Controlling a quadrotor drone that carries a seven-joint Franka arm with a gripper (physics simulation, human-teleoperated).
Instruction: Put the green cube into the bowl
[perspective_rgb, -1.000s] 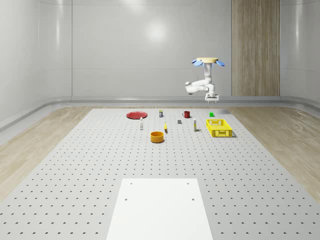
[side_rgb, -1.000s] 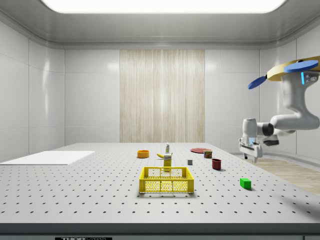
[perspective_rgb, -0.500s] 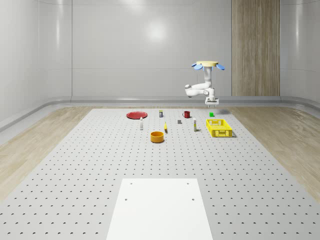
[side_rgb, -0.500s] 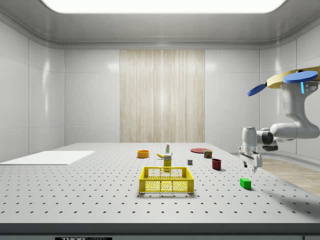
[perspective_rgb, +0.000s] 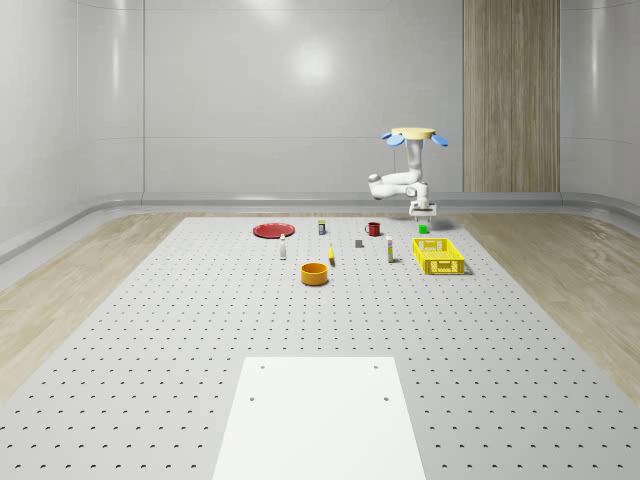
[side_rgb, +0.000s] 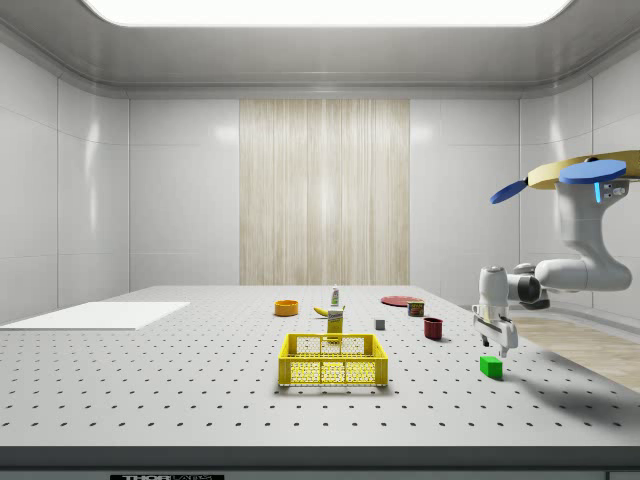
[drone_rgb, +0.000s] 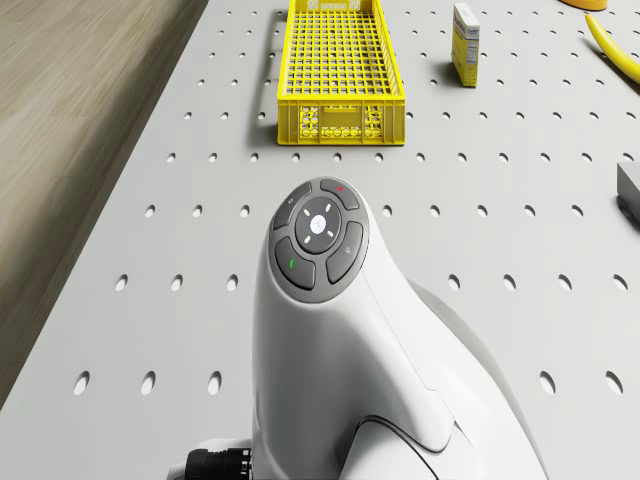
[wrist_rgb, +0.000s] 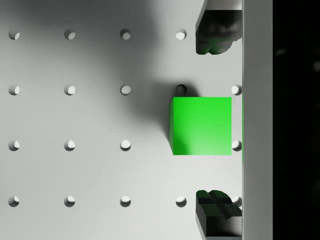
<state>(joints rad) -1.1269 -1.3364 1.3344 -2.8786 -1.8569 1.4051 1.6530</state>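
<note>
Yellow crate on the table — red plate, red mug, perhaps a banana.

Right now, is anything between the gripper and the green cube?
Nothing. In the side view the gripper hangs just above the green cube, bare air between; the wrist view shows open fingers flanking it.

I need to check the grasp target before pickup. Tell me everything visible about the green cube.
The cube is plain bright green, smooth, with sharp edges, and looks solid. It sits flat on the perforated table, square to the hole grid, beside the yellow crate's far end. Nothing but the table touches it. The tool hangs just above it with its open fingers spread to either side, under the hovering drone.
</note>
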